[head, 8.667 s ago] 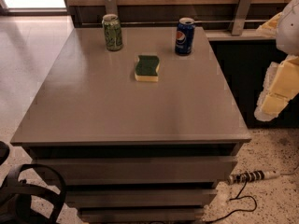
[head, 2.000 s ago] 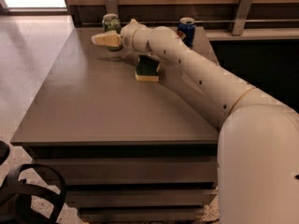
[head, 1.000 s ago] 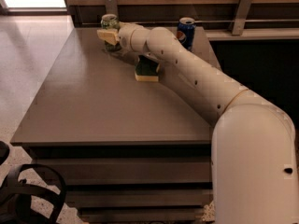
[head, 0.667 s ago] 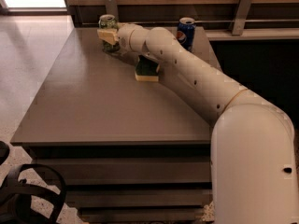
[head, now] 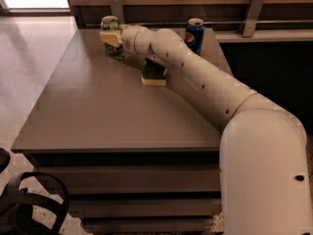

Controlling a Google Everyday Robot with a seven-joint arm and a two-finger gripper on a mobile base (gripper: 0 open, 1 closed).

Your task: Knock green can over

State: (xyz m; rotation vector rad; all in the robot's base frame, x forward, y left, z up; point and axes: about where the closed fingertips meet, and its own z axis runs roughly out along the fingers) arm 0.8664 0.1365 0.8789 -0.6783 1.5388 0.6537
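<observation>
The green can [head: 109, 22] stands at the far left corner of the grey table [head: 107, 116], light green with a silver top rim. It leans slightly to the left. My gripper [head: 110, 37] is at the end of the long white arm that reaches across the table from the right. It presses against the can's front at mid height and hides part of the can's body. The lower part of the can shows dark below the gripper.
A yellow sponge with a green top [head: 153, 75] lies just under my forearm. A blue Pepsi can [head: 195, 33] stands at the far right of the table. A wooden wall with a metal rail post [head: 115, 4] runs behind. A black object [head: 29, 204] is on the floor at front left.
My gripper has moved left and further back until it meets the green can. The can's top has shifted slightly left. The sponge and Pepsi can have not moved.
</observation>
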